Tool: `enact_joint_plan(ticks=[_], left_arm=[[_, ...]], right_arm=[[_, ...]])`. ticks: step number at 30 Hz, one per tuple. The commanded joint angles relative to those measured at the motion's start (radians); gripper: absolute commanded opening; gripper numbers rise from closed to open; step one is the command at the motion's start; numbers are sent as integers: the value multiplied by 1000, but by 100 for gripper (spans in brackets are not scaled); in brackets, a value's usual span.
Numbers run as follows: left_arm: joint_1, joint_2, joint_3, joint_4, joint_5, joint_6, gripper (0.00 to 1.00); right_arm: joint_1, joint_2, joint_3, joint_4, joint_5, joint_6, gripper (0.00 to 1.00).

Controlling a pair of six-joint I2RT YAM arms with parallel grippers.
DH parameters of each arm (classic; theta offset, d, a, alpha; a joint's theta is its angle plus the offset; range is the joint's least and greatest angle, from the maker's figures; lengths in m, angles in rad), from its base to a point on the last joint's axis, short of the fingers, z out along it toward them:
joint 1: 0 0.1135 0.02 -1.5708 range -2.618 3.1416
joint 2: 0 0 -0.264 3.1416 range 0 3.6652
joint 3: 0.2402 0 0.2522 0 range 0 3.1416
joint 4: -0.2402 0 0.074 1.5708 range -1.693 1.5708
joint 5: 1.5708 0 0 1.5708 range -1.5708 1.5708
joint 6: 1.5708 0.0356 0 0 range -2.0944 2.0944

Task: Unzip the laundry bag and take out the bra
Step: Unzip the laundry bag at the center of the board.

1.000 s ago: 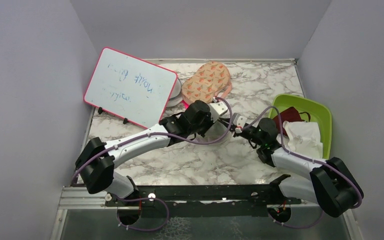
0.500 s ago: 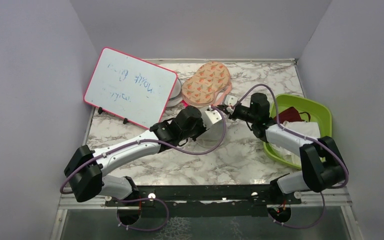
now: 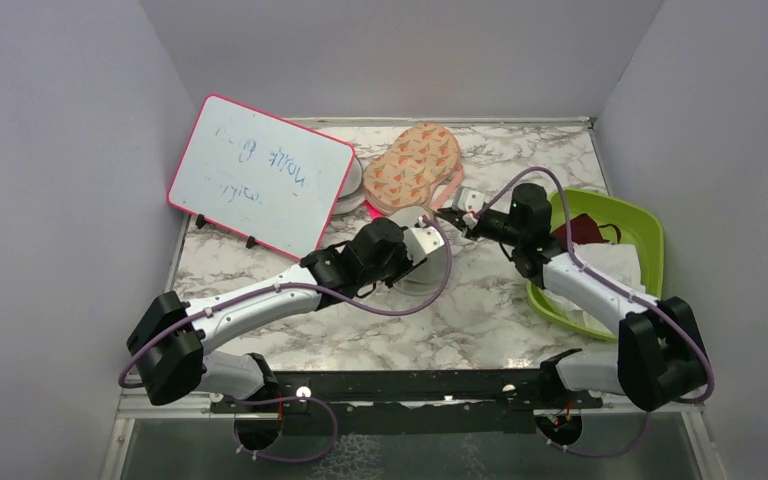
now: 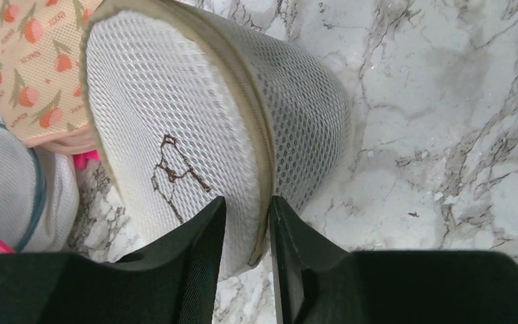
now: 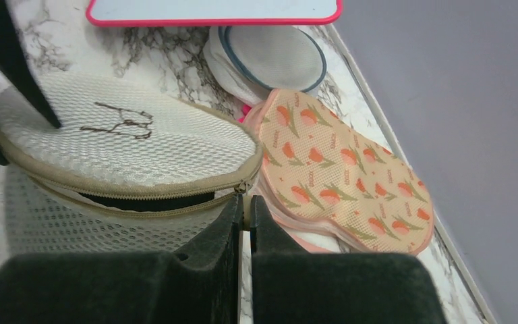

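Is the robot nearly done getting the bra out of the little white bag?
Not yet. Done: the zip on the bag is partly undone, with a dark gap showing under the lid. In hand: the left gripper is partly open around the bag's rim while the right gripper pinches the zip pull. Left: unzip the rest of the rim and take out the bra, which is not visible.
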Motion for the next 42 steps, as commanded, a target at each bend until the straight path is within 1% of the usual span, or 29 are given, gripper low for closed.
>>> enact_joint_plan(ticks=[1, 5, 7, 9, 12, 15, 17, 19, 22, 27, 32, 35, 36, 37, 42], left_arm=[[-2, -30, 5, 17, -5, -36, 31], [-3, -44, 55, 14, 61, -130, 56], [-2, -49, 76, 30, 71, -222, 62], [-3, -41, 104, 36, 61, -291, 64], [-2, 2, 160, 5, -6, -400, 64], [-3, 58, 206, -10, -12, -441, 64], [-3, 91, 233, -17, -14, -444, 60], [-2, 117, 266, -38, -38, -440, 48], [-2, 142, 299, -61, -48, -418, 36], [-2, 161, 318, -96, -62, -386, 27], [-3, 162, 311, -115, -58, -370, 13], [-2, 152, 301, -120, -53, -345, 6], [-3, 148, 298, -120, -53, -332, 1], [-3, 141, 296, -121, -54, -316, 0], [-3, 86, 286, -124, -38, -195, 0]], right_arm=[[-5, -106, -94, 18, -57, 81, 1], [4, -180, -131, 7, -88, 122, 1], [13, -204, -135, -10, -87, 127, 1], [19, -230, -148, -11, -88, 138, 1], [23, -256, -161, -6, -85, 153, 1], [24, -263, -157, -11, -85, 155, 1], [24, -261, -153, -12, -89, 156, 1], [24, -259, -152, -6, -96, 160, 1], [24, -258, -157, -2, -99, 164, 1], [26, -270, -160, -3, -96, 166, 1], [26, -270, -160, -1, -85, 165, 1], [26, -263, -155, -4, -78, 166, 1], [26, -259, -152, -6, -75, 169, 1], [25, -253, -145, -10, -67, 172, 1], [26, -204, -99, -64, 6, 194, 1]])
